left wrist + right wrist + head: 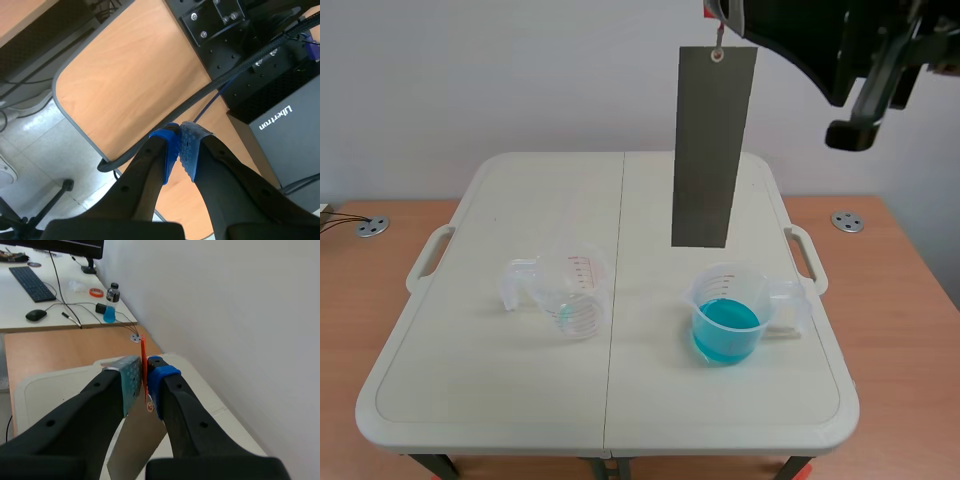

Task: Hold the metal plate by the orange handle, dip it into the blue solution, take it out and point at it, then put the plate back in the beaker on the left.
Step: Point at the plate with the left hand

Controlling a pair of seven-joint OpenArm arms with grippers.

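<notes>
The long grey rectangular metal plate hangs upright in the air, held at its top end by the right gripper, which is raised high on the black right arm crossing the upper corner of the scene view. In the right wrist view the two fingers are clamped on the thin orange handle, one dotted pad on each side of it, and the plate drops away beneath them. The plate's lower edge is above the clear plastic beaker holding the blue solution, apart from its rim and out of the liquid. This beaker stands on the right half of the cream-white folding surface, its handle turned to the right. On the left half, well apart from it, stands a second clear plastic beaker with red measuring marks, its handle turned to the left and a faint bluish trace at its bottom. The white surface rests on a larger light-brown wooden desk. The left gripper does not appear in the scene view; in its own wrist view its blue dotted pads are pressed together on nothing, above the edge of a wooden desktop and beside a black box.
</notes>
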